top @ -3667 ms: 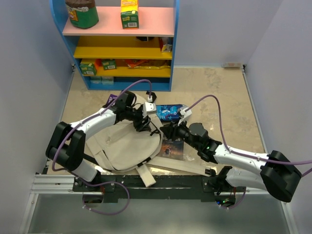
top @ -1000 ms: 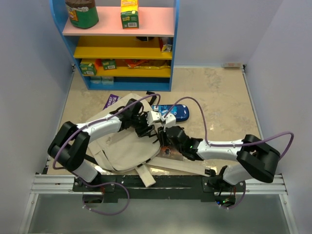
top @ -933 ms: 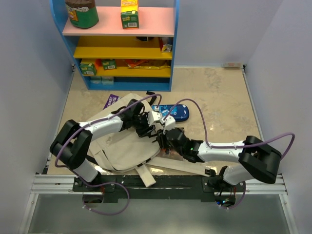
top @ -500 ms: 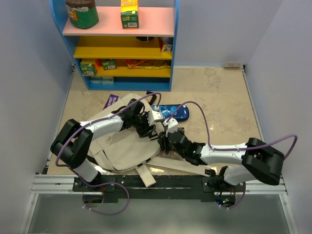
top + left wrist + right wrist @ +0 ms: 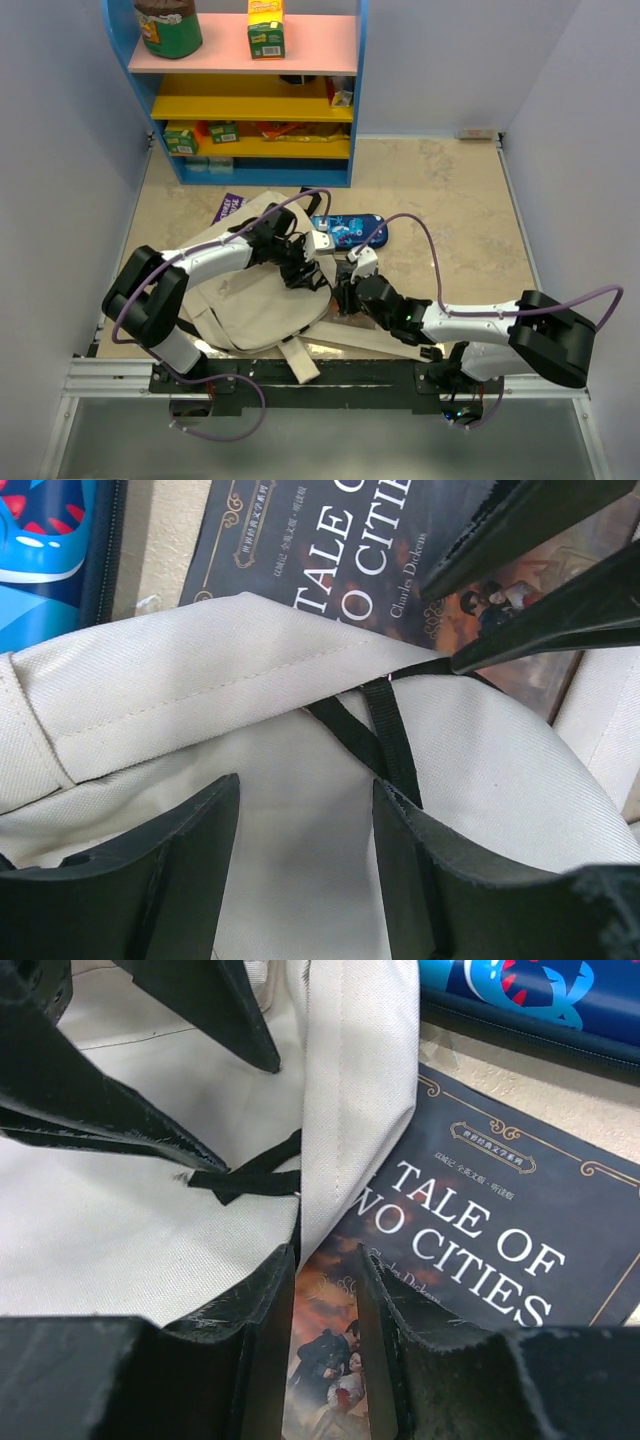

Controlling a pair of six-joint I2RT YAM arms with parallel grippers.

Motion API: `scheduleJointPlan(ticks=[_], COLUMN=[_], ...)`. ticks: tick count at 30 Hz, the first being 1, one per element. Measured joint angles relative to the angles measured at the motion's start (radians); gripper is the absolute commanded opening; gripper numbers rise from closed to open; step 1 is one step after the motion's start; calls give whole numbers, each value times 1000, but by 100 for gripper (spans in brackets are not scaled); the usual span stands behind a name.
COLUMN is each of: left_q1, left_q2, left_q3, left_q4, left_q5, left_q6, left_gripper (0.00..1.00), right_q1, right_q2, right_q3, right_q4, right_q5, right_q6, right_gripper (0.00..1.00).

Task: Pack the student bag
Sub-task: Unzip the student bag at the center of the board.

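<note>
Left arm (image 5: 205, 258) and right arm (image 5: 470, 322) share one build: slim white shells between bulky black joint housings, with the largest black block at each elbow; a purple cable (image 5: 300, 193) runs along the left one and a second purple cable (image 5: 438, 250) along the right; both bases sit on a black rail (image 5: 330, 377) at the near edge, silver extrusion at its left end; left gripper (image 5: 305, 785) and right gripper (image 5: 325, 1255) have matt black wedge-shaped fingers, scuffed pale at the edges
</note>
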State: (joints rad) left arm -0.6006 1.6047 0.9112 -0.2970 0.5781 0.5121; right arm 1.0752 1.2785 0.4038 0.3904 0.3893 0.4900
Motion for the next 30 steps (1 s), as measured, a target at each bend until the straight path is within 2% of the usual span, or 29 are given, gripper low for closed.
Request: scheduleJointPlan(ticks=[7,15,23,30], left_q1=[-3,-2,-23,-53], left_q2=[0,-2,-14,-15], left_q3=[22,69,51,6], left_q4=[-26,-1,10,84], left_q5=[-12,-56,-19,-56], left_q6=[3,-30,-58,-110], left_gripper=[58,58,58,58], right_q1=[1,20,20,20], right_q2=[0,-69,-115,-113], right_q3=[-22,-75,-87,-106], right_q4=[6,29,92,110], right_q5=[9,31,66,66], right_q6=[23,35,54,72], right_gripper=[29,31,31,31])
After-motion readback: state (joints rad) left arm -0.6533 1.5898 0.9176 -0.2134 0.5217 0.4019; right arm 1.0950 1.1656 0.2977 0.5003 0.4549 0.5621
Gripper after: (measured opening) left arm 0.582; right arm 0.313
